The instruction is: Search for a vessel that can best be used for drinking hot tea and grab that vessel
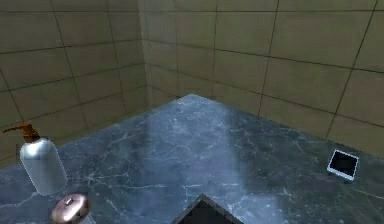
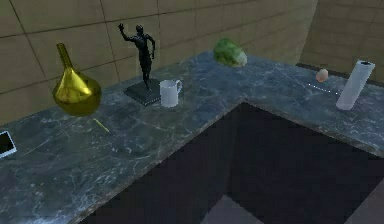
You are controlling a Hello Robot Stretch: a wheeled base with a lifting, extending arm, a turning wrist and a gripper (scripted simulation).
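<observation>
Jaws: cannot tell, gripping or released. Forward view: white pump bottle (image 1: 42,163) standing on dark marble table (image 1: 200,130). Arm side view: white mug (image 2: 171,93) upright on table, just beside dark statue (image 2: 143,62), gold vase (image 2: 75,88) farther left.

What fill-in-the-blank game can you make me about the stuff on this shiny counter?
1. The white mug stands next to a dark ____ of a figure with one arm raised.
2. The leafy thing by the wall is coloured ____.
3. In the forward view, the pump bottle stands on the ____ side of the picture.

Missing words: statue; green; left.
</observation>
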